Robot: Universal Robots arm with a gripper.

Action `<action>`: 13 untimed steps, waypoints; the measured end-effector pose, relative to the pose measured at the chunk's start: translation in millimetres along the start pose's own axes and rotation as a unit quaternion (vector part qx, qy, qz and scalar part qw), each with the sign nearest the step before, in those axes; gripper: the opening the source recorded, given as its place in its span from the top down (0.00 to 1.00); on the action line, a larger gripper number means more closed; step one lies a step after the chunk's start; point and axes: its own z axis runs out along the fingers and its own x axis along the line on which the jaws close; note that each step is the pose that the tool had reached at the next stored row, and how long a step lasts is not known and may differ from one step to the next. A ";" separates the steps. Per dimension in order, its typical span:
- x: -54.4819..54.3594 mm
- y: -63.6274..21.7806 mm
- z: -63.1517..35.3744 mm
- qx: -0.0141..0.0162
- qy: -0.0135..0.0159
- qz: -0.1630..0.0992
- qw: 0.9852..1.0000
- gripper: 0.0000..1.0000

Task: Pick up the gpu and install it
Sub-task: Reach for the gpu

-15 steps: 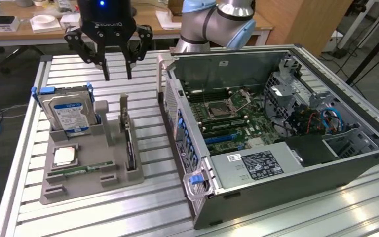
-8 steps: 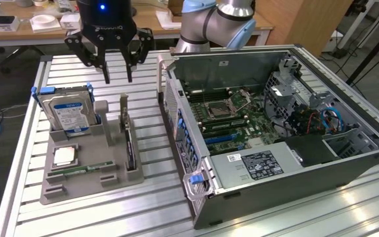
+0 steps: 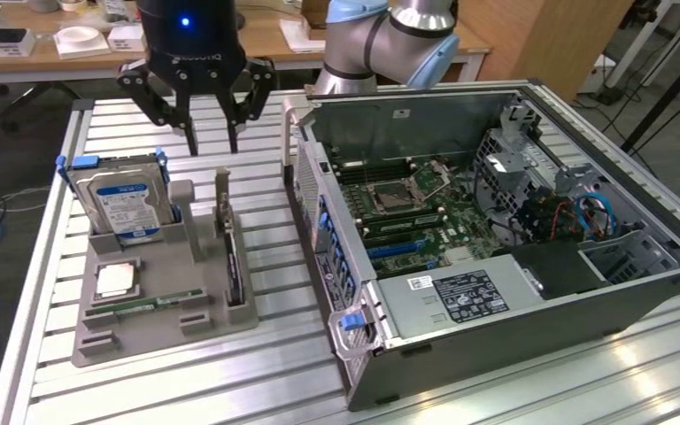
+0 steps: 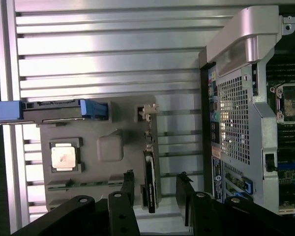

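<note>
The gpu (image 3: 235, 268) is a thin dark card standing on edge in a slot of the grey holder (image 3: 163, 266), at the side nearest the computer case. My gripper (image 3: 212, 146) hangs open above the table, over the gpu in the holder, and holds nothing. In the wrist view the gpu (image 4: 150, 177) runs edge-on between my two black fingers (image 4: 129, 189), well below them. The gripper (image 4: 156, 175) straddles the line of the card without touching it.
On the holder also stand a silver hard drive with a blue label (image 3: 121, 202), a CPU (image 3: 116, 282) and a green RAM stick (image 3: 145, 305). The open computer case (image 3: 623, 292) lies at the exterior view's right, its motherboard (image 3: 417, 208) exposed. A slatted metal table (image 3: 198, 372) carries everything.
</note>
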 end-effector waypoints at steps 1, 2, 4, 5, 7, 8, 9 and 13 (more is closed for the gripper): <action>0.0 -0.5 0.8 0.000 0.000 0.000 1.000 0.53; -0.1 -0.9 1.6 0.000 0.000 0.000 1.000 0.53; -0.1 -2.0 3.2 0.000 0.000 0.000 1.000 0.53; 0.0 -2.7 3.9 0.000 0.000 0.000 1.000 0.53; -0.2 -4.5 5.6 0.000 0.000 0.000 1.000 0.53; -0.3 -5.4 6.4 0.000 0.000 0.000 1.000 0.53; -0.3 -6.4 7.1 0.000 0.000 0.000 1.000 0.53; -0.5 -10.2 9.2 0.000 0.000 0.000 1.000 0.53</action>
